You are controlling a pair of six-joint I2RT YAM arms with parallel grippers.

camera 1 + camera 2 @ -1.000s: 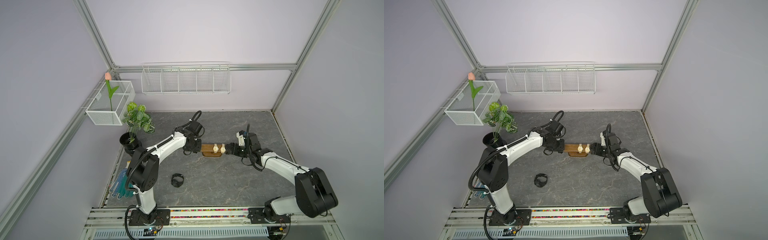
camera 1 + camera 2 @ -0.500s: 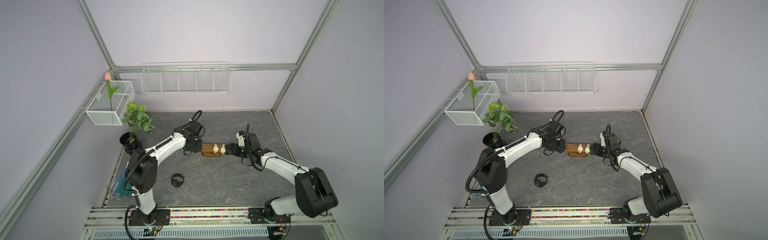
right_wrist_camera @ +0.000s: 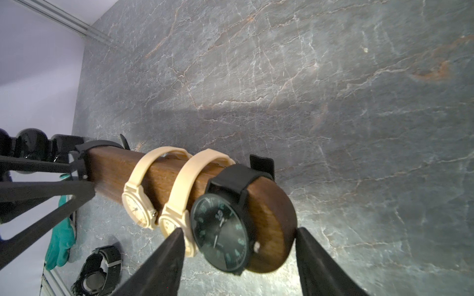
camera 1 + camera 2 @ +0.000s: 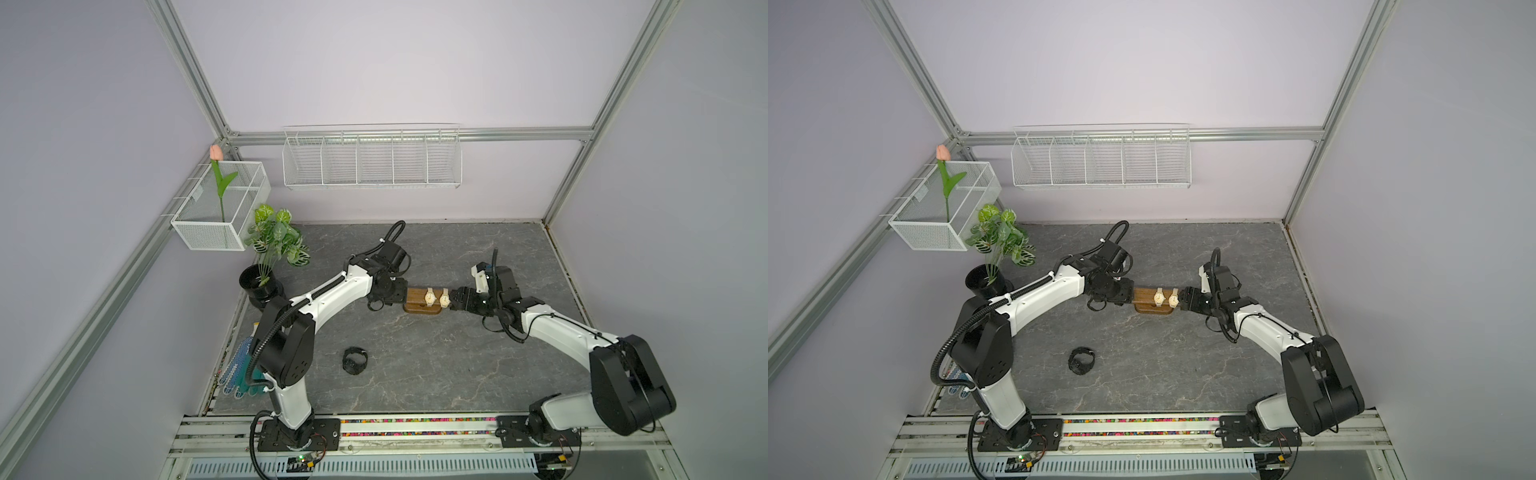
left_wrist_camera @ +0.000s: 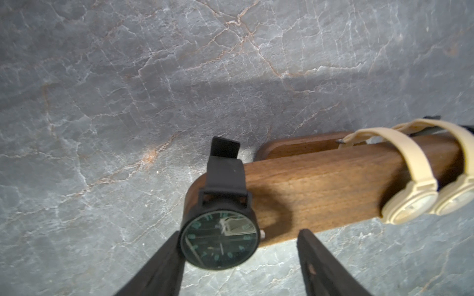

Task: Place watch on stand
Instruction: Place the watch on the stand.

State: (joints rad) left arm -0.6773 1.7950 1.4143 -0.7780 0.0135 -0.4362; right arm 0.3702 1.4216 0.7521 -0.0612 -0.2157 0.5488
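The stand (image 4: 415, 296), a dark wooden bar on a small base, lies mid-table with two beige watches (image 4: 429, 296) on it. In the left wrist view a black watch (image 5: 219, 241) hangs on the bar's (image 5: 320, 189) rounded left end. My left gripper (image 5: 239, 232) is open around it, one finger (image 5: 166, 258) against the case. In the right wrist view another black watch (image 3: 220, 230) sits on the bar's right end (image 3: 272, 225). My right gripper (image 3: 239, 228) stands open astride it. A further black watch (image 4: 354, 360) lies on the table in front.
A potted plant (image 4: 266, 282) stands at the left edge, with gloves (image 4: 241, 374) on the floor strip below it. A wire basket (image 4: 220, 208) with a tulip and a wire shelf (image 4: 372, 160) hang on the walls. Both arms meet at the stand.
My left gripper's jaws have spread wider and let go of the black watch on the stand's left end. Both arms otherwise stay where they were.
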